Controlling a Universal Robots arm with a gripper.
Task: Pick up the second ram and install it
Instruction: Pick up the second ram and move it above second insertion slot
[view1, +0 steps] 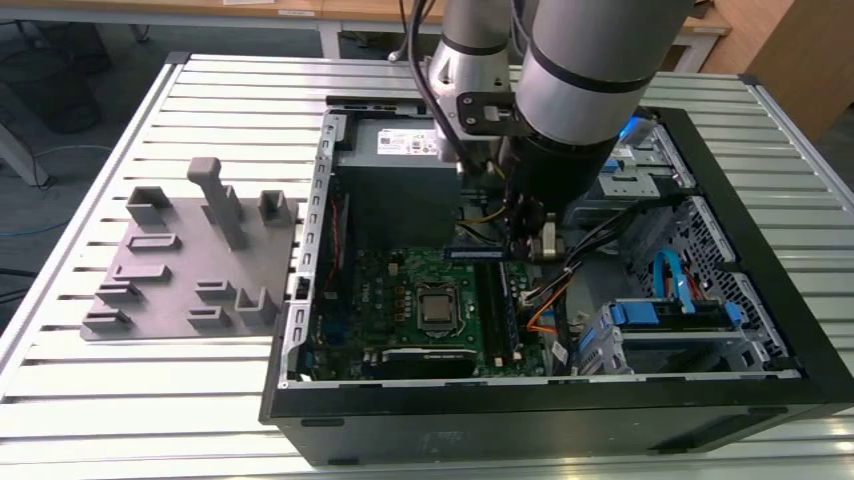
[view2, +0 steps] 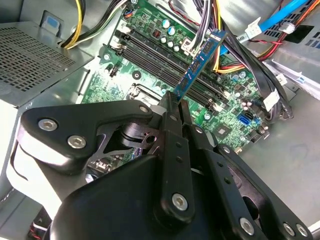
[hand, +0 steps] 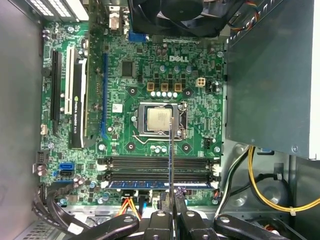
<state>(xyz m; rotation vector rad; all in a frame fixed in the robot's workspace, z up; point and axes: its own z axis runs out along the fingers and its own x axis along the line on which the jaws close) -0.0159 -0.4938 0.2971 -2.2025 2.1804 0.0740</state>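
My gripper (view2: 175, 102) is shut on one end of the second ram (view2: 197, 62), a thin blue-green board that juts out from between the black fingers (view2: 170, 130). In the first wrist view the ram (hand: 171, 150) appears edge-on as a thin line that crosses the black memory slots (hand: 160, 167) on the green motherboard (hand: 125, 90). It hangs above the slots and is not seated in one. Another memory stick (hand: 160, 184) sits in the slot nearest the gripper (hand: 171, 200). In the exterior view the gripper (view1: 514, 250) holds the ram (view1: 477, 253) inside the open computer case (view1: 747, 300).
A grey plastic block with slots (view1: 187, 260) lies on the slatted table at the exterior view's left. Inside the case are the power supply (view1: 394, 170), the processor (hand: 159, 120), a fan (hand: 175, 15) and bundles of cables (view2: 240, 45) beside the slots.
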